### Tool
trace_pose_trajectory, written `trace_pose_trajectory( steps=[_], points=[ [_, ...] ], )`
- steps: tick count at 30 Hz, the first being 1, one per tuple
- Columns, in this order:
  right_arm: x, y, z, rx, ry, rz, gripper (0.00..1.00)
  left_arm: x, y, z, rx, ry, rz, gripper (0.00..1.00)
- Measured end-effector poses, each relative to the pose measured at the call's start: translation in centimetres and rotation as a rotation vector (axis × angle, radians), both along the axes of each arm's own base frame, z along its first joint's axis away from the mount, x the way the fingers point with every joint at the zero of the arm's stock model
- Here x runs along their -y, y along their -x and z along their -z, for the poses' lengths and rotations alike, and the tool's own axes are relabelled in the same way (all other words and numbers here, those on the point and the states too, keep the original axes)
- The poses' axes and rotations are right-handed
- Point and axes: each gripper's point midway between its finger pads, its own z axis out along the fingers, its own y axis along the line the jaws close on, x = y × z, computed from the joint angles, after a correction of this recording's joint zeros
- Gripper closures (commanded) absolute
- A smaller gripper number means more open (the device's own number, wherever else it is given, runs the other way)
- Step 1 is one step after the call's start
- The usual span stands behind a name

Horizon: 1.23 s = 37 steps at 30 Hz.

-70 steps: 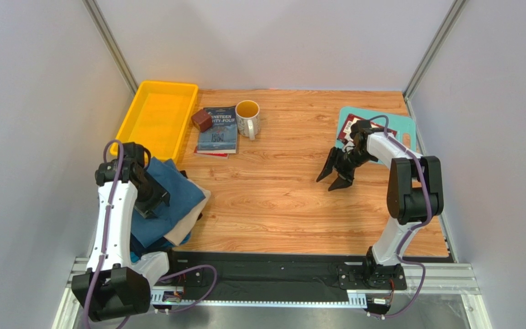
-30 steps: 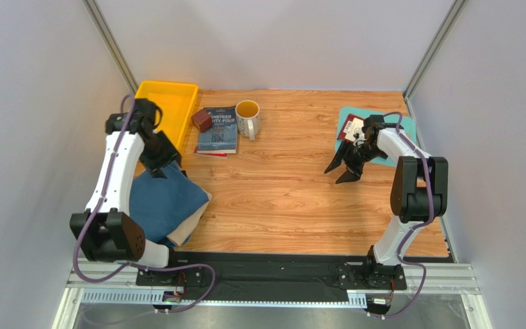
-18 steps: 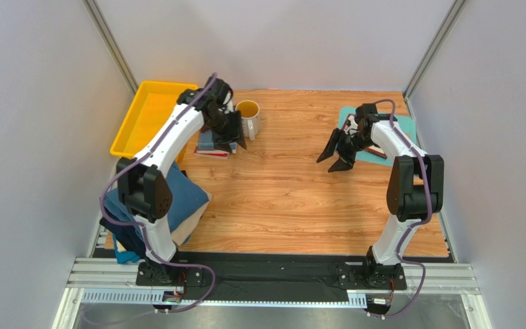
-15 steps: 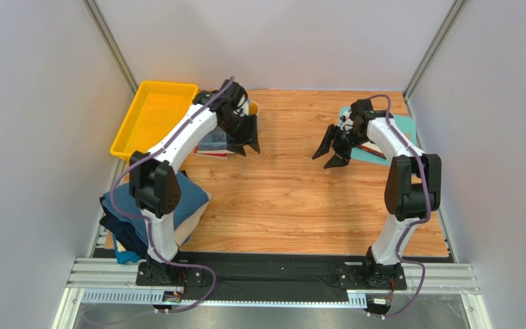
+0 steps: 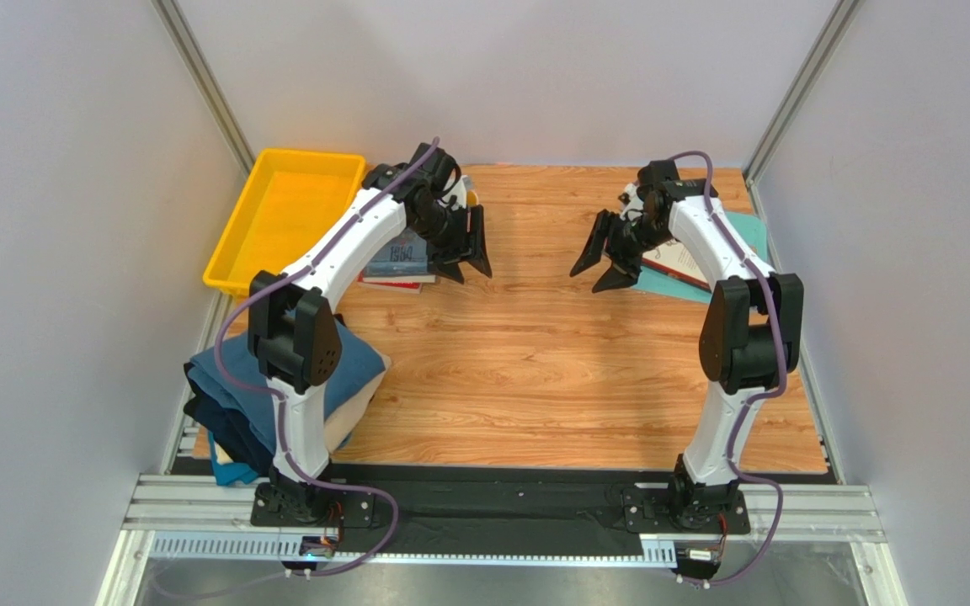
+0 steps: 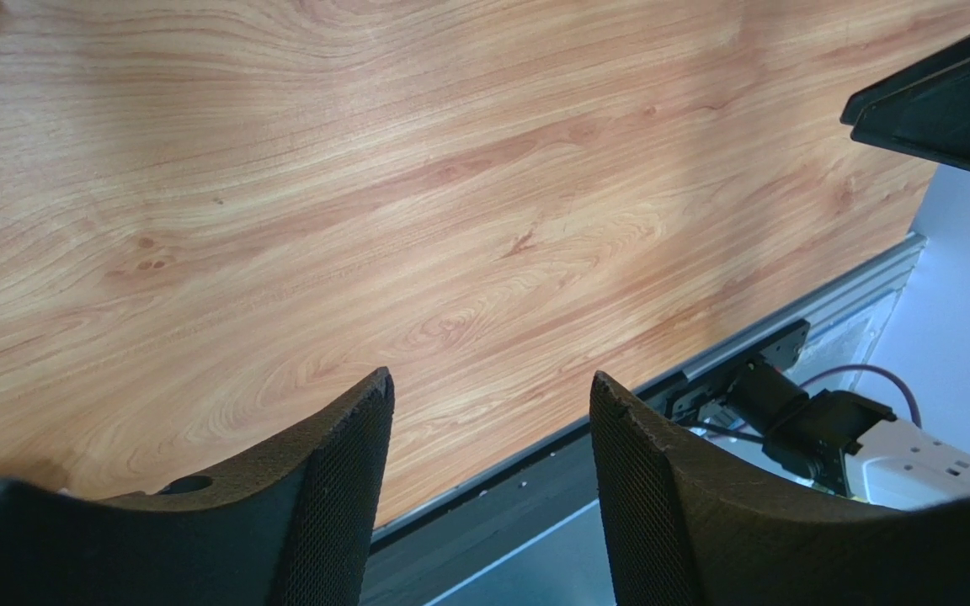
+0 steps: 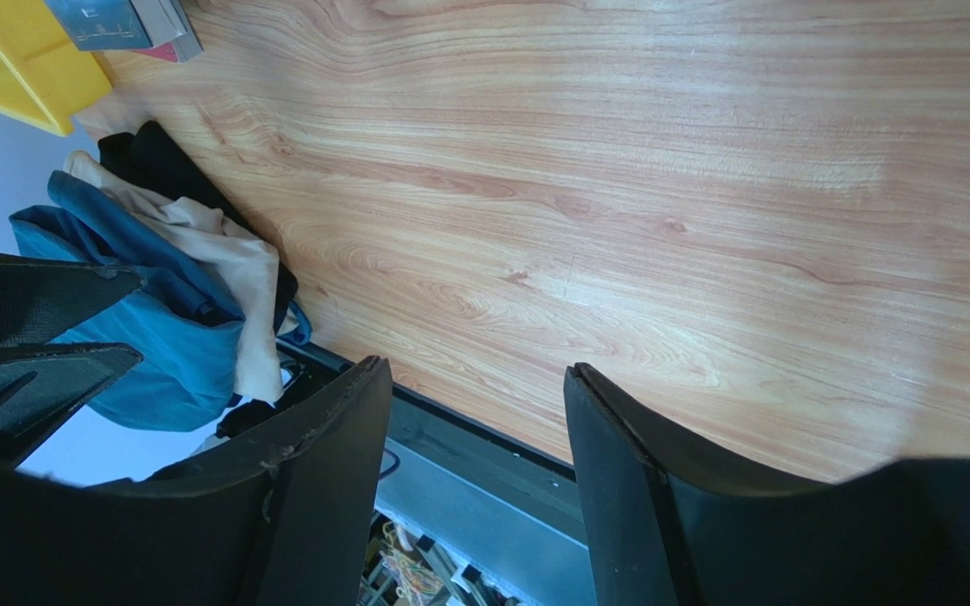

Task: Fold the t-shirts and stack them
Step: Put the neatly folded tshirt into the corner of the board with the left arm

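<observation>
I read the left gripper [image 5: 467, 261] as hanging over the far left of the table [image 5: 541, 366], just beside the book [image 5: 392, 259]; its jaws are parted with nothing between them; my left wrist view shows only bare wood grain in the gap [image 6: 490, 392]. The right gripper [image 5: 595, 270] hangs opposite, near the teal cutting board [image 5: 751, 235]; it too is released and empty, with bare wood between its fingers in the right wrist view [image 7: 478, 373]. The two grippers face each other, apart, over the far half of the table. The t-shirts [image 5: 326, 360] lie in a pile at the near-left corner, beside the left arm's base and overhanging the table edge; the teal-blue shirt [image 7: 161, 335] is on top; the beige shirt [image 5: 349, 414] shows beneath it on the right; the dark navy shirt [image 5: 206, 414] shows low on the left. Neither gripper touches the pile; both are well apart from it. The yellow tray [image 5: 278, 215] sits at the far-left corner, beyond the pile.
</observation>
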Motion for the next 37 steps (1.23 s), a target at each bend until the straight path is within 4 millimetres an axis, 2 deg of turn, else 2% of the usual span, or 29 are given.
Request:
trace_pose_trajectory(
  steps=[7,13,17,30,37],
  points=[
    [-0.7,0.5,0.6,-0.036,0.001,-0.011,0.42,0.0,0.0,0.0,-0.001,0.005,-0.001,0.35],
    [-3.3,2.8,1.7,-0.089,0.003,-0.057,0.42,0.1,0.0,-0.1,-0.006,0.012,0.000,0.35],
    [-4.6,3.5,1.6,-0.092,0.005,-0.092,0.42,0.3,0.1,-0.2,-0.011,0.022,0.003,0.35],
    [-4.7,1.9,-0.3,-0.038,-0.004,-0.085,0.42,0.2,0.1,-0.2,-0.012,0.024,0.001,0.35],
    [-4.8,1.7,0.3,-0.052,-0.001,-0.084,0.42,0.2,-0.2,-0.3,-0.005,0.033,-0.002,0.33]
  ],
)
